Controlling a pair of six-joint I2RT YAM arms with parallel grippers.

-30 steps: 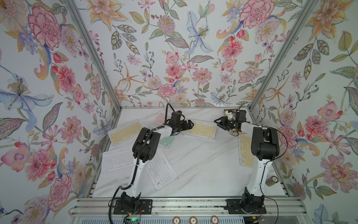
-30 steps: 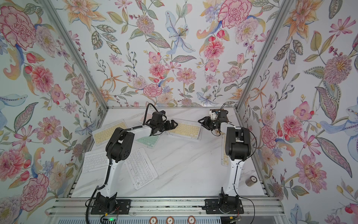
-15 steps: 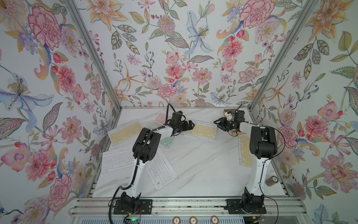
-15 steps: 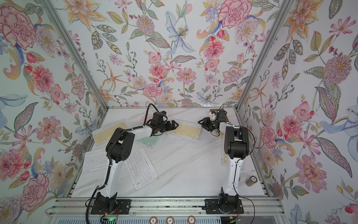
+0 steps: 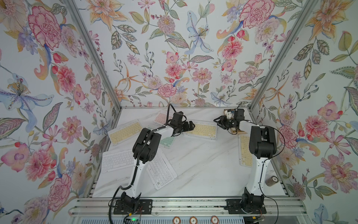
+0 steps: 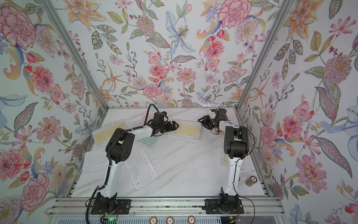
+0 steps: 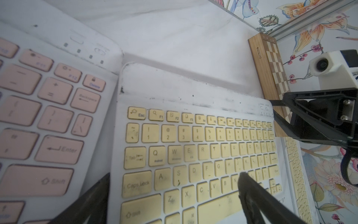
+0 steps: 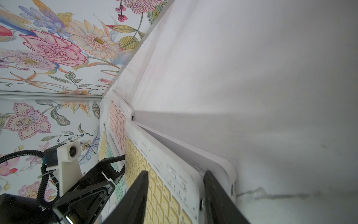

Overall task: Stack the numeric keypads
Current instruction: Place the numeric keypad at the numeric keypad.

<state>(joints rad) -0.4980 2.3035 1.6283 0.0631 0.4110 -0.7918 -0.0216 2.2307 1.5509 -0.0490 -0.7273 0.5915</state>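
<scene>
A yellow-keyed numeric keypad [image 5: 202,131] lies at the back middle of the table, on top of a white slab [image 8: 217,164] that shows under its end. My left gripper [image 5: 190,125] hovers open over its left end, one finger [image 7: 251,194] above the keys and the other off the edge. My right gripper [image 8: 176,172] is open at the right end of this keypad [image 8: 155,174], one finger above the key face and one beside the edge. A pink keypad [image 7: 48,116] lies next to the yellow one [image 7: 193,155].
More keypads lie around: yellow [image 5: 126,132] at back left, pink [image 5: 161,117], mint green [image 5: 166,141], two white ones [image 5: 118,160] [image 5: 160,170], and a yellow one [image 5: 245,151] along the right wall. A wooden chessboard [image 7: 271,77] is in the back right corner. A small can [image 5: 271,180] stands at front right.
My right gripper has edged slightly left toward the yellow keypad's end. The left arm and the keypads have barely moved.
</scene>
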